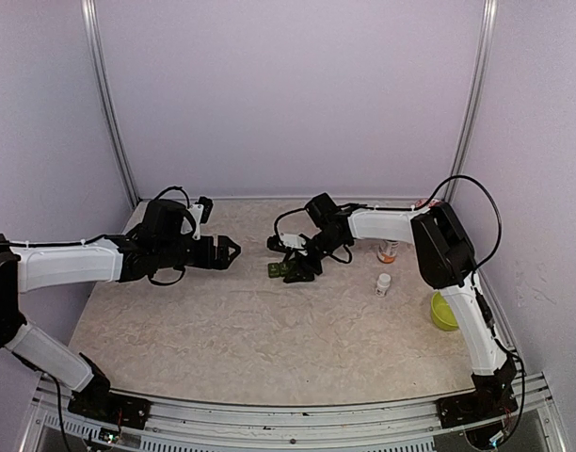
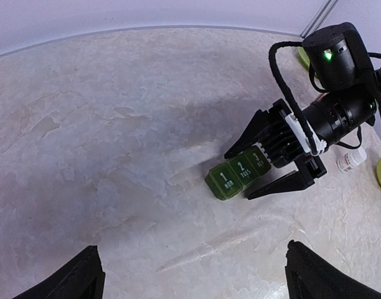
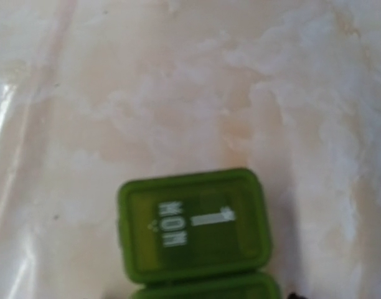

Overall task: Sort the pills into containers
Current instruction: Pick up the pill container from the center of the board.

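Closest to the right wrist lens lies the green pill organiser [image 3: 193,224], its shut lid marked MON and 1 just below and ahead of that claw. From the left wrist view, the right claw [image 2: 238,176] is spread around the organiser's far end. One finger is at or against the third compartment and the other stands a little clear on the opposite side, so nothing looks pinched yet. The MON and TUES lids stick out beyond the fingertips, and all three visible lids look shut.

The left claw [image 2: 197,280] is spread fully and holds nothing. It hovers over the counter [image 1: 222,320], well apart from the organiser and facing it.

Behind the right claw, toward that arm's elbow, stand a white bottle [image 1: 383,283] and an orange bottle [image 1: 389,250]. A yellow-green bowl [image 1: 443,311] sits further back beside the arm. I can see no loose pills.

My judgement is that sorting proper has not begun and the step in hand is taking hold of the organiser, to steady or shift it. The next move calls for both fingers to meet the case's side walls squarely, since a light plastic box may skid or twist on the smooth counter. A lid must then be opened before any pill goes in. The free left claw seems best placed for that, or for fetching a bottle.
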Robot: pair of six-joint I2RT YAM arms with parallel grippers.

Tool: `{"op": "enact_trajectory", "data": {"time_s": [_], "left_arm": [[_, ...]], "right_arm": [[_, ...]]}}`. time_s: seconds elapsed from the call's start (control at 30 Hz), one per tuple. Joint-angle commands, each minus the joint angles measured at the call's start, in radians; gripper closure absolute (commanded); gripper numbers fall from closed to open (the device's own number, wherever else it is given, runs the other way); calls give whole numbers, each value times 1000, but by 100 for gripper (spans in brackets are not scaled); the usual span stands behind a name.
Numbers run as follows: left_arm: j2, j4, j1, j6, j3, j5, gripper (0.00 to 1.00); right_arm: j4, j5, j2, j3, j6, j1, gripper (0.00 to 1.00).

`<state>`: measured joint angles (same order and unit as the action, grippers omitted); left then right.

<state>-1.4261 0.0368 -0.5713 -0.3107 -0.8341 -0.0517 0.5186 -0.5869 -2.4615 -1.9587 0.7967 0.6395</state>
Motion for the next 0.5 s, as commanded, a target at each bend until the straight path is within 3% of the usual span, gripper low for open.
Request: {"op": "enact_trajectory", "data": {"time_s": [0.0,0.23,0.47], "left_arm": [[15,20,6,-7,14,-16,1],[17,38,6,-17,35,-23,1],[14,70,6,-41,57,-44,1]], "right_arm": [[24,-32,-20,-5,-19,6,41],[-39,-28,34,62,-53,6,57],[-85,-25,119,129,-76,8,61]]}}
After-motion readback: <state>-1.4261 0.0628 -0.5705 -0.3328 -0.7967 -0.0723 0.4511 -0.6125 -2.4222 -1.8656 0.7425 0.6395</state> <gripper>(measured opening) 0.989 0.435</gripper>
